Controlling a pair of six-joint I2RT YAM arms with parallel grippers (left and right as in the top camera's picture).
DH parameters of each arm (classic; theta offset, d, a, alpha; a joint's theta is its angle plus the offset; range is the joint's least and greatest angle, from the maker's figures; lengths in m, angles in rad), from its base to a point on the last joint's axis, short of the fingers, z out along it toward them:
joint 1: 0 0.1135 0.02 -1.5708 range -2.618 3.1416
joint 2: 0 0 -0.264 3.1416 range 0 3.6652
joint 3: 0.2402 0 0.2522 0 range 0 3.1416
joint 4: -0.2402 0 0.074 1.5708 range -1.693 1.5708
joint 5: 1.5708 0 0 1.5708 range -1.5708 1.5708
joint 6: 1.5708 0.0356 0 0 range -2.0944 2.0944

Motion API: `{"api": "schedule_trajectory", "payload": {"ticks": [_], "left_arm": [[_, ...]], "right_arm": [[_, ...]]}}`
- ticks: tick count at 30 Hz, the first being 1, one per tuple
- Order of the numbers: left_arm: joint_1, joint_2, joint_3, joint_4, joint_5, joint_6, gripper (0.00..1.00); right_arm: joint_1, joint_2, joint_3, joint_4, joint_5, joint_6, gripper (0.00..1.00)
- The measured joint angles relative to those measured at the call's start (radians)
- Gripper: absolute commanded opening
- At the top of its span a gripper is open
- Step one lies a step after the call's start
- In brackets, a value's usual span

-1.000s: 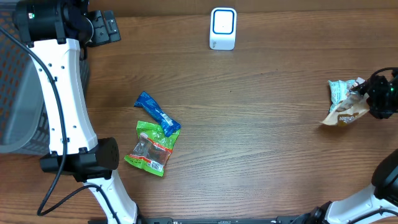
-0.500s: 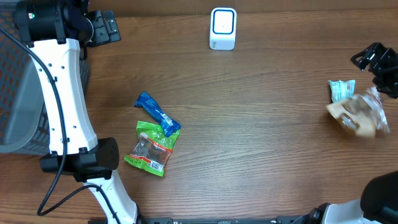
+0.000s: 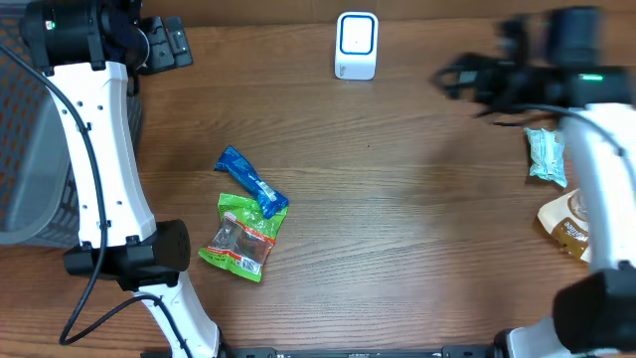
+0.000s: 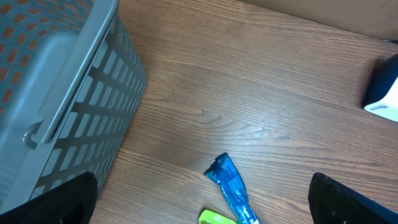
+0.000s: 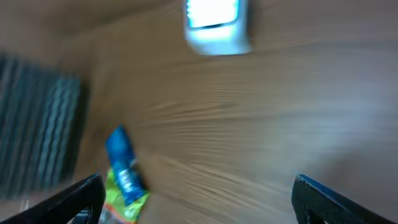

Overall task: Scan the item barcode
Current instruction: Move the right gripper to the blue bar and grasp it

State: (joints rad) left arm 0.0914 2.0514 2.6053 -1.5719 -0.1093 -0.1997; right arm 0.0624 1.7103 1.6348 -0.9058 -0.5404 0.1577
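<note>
**Containers.** Grey mesh basket [image 3: 22,149] stands at the L edge of the surface [image 3: 417,219]. Contents cannot be confirmed: only part of the inside shows, in both overhead and L wrist views.

**Claws.** Left claw [image 3: 167,44]: fingers wide apart, nothing between them, positioned at the far L corner next to the basket. Right claw [image 5: 205,202]: fingers apart, empty, above the far R part of the surface. It is blurred in the overhead view.

**Item positions.**
- Scanner [image 3: 356,45]: white w/ blue face, at the far edge, approx. ctr, L of the right claw.
- Blue packet [image 3: 250,182] and green packet [image 3: 241,234]: L of ctr, well apart from the right claw and nearer the left arm. Both show low in the two wrist views.
- Teal packet [image 3: 546,154] and brown pouch [image 3: 562,225]: at the R edge, beside the right arm. The pouch is partly hidden by an arm link.

**Orientation.**
- Blue packet: long axis diagonal, far-L to near-R. Its near end overlaps the green packet's far edge.
- Green packet: tilted slightly, long axis approx. far-to-near.
- Teal packet: long axis far-to-near.
</note>
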Motion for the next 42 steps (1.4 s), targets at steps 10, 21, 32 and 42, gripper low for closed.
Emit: {"api": "schedule_trajectory", "payload": {"ticks": [10, 21, 32, 42], "left_arm": [[0.000, 0.000, 0.000, 0.000, 0.000, 0.000, 1.00], [0.000, 0.000, 0.000, 0.000, 0.000, 0.000, 1.00], [0.000, 0.000, 0.000, 0.000, 0.000, 0.000, 1.00], [0.000, 0.000, 0.000, 0.000, 0.000, 0.000, 1.00]], "right_arm": [[0.494, 0.297, -0.008, 0.300, 0.100, -0.002, 0.95], [0.725, 0.443, -0.010, 0.390, 0.151, 0.106, 0.84], [0.724, 0.526, -0.007, 0.350, 0.188, 0.326, 0.20], [0.562, 0.482, 0.024, -0.043, 0.128, 0.179, 0.27]]}}
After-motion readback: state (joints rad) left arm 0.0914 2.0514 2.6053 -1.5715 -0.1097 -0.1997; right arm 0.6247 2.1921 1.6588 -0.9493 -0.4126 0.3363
